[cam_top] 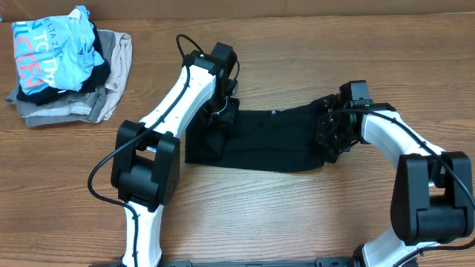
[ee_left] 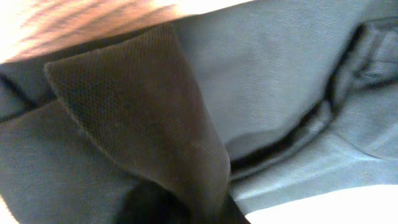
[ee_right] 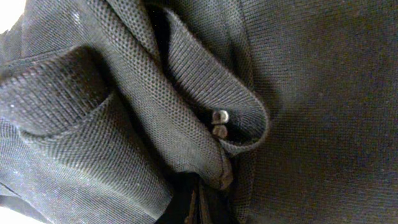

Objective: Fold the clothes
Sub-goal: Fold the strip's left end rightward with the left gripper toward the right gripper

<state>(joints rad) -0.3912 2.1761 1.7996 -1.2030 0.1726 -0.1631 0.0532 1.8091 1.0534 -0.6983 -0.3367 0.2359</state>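
The black garment (cam_top: 267,139) lies as a long strip across the middle of the table, with a small white mark near its top edge. My left gripper (cam_top: 221,111) is at its left end, opening on a raised fold of the black fabric (ee_left: 155,137). My right gripper (cam_top: 330,133) is at its right end, shut on bunched black fabric (ee_right: 186,124). In the right wrist view the fingers are pressed together with cloth pinched between them. Two small buttons (ee_right: 219,122) show in a fold there.
A pile of other clothes (cam_top: 70,67) sits at the back left: a light blue shirt with lettering on top of grey and beige garments. The wooden table (cam_top: 297,215) extends in front of the garment.
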